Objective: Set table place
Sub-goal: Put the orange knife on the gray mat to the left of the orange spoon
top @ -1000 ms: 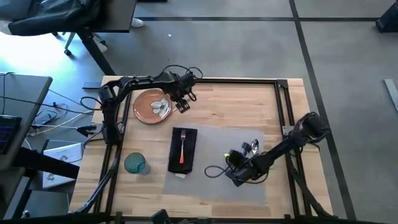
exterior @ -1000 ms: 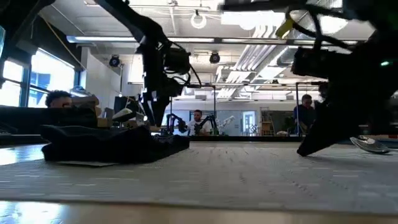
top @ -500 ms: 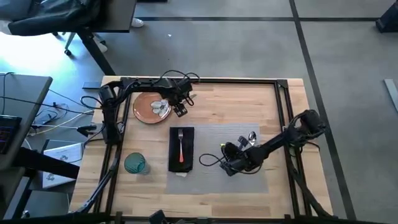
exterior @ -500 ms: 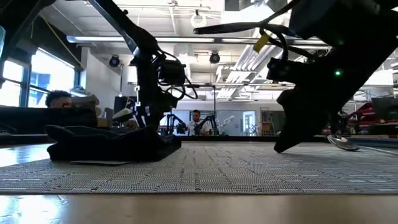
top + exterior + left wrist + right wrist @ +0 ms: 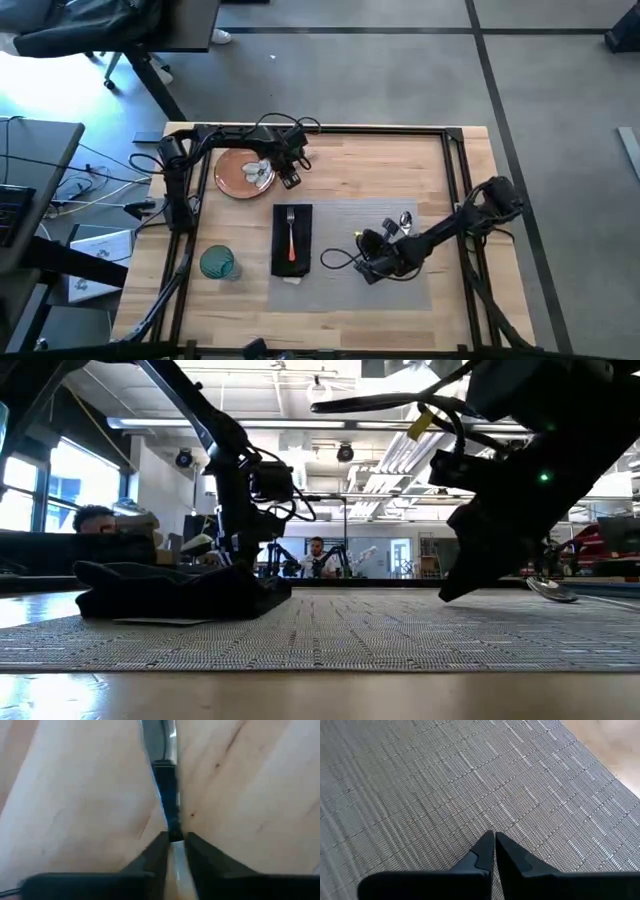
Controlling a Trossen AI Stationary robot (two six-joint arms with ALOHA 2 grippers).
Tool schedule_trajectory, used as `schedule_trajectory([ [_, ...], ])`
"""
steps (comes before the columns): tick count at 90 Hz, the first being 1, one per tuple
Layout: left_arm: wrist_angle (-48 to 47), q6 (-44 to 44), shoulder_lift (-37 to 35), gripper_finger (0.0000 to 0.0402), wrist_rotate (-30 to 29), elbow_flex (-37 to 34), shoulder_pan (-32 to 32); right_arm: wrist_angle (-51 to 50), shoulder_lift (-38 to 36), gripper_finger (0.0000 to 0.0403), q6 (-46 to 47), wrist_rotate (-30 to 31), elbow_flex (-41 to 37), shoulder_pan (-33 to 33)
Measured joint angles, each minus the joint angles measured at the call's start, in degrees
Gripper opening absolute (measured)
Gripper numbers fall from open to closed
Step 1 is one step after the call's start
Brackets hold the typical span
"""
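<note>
Grey floor [image 5: 400, 60] with dark lines, bright window [image 5: 75, 485], ceiling lights [image 5: 320, 392] beyond.

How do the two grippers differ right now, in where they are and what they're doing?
The left gripper sits at the plate edge on the table, pinching a thin dark object; the right gripper is down on the grey placemat, shut on nothing. The left is at the table's far side, the right nearer the front. Both are low.

The left gripper [image 5: 172, 842] pinches something dark and silvery — too blurred to name, its far end cut off. In the low view the napkin [image 5: 175, 588] hides the fork — the plate is hidden too.
</note>
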Motion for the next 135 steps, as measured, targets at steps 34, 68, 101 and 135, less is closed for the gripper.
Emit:
schedule_trajectory([
  [34,-0.35,0.02,-0.31,0.0003,-2.65,1.02,-2.8,0.02,0.0,0.0,-0.46,0.17,0.0,0.38],
  [68,-5.61,0.66,-0.01,0.0004,-3.83,6.52,-6.91,-0.03,-0.02,0.0,-0.47,0.18,0.02,0.38],
  [101,-4.09,4.69,-0.09,0.0016,-3.98,7.19,-7.49,-0.1,-0.02,0.0,-0.48,-0.06,0.02,0.43],
  [135,1.39,9.03,-0.27,0.0126,-1.17,1.59,-4.44,-0.17,-0.02,0.0,-0.48,-0.22,0.02,1.22],
])
